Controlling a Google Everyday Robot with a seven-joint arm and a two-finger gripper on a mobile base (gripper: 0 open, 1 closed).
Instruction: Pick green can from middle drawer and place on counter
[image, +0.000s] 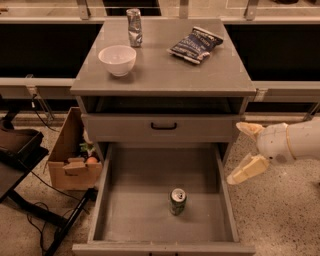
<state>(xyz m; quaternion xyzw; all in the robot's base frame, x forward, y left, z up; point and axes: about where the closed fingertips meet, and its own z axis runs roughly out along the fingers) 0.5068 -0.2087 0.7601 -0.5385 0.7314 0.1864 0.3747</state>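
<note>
The arm (304, 141) behind the tool (246, 150), right of the middle drawer (142, 210), is cut off, seemingly mid-forearm.

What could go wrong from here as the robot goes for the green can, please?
The open hand hangs beside the middle drawer, outside its side wall, which it could clip reaching in. The green can stands upright and may topple if nudged. The bowl and chip bag limit room on the counter.
</note>
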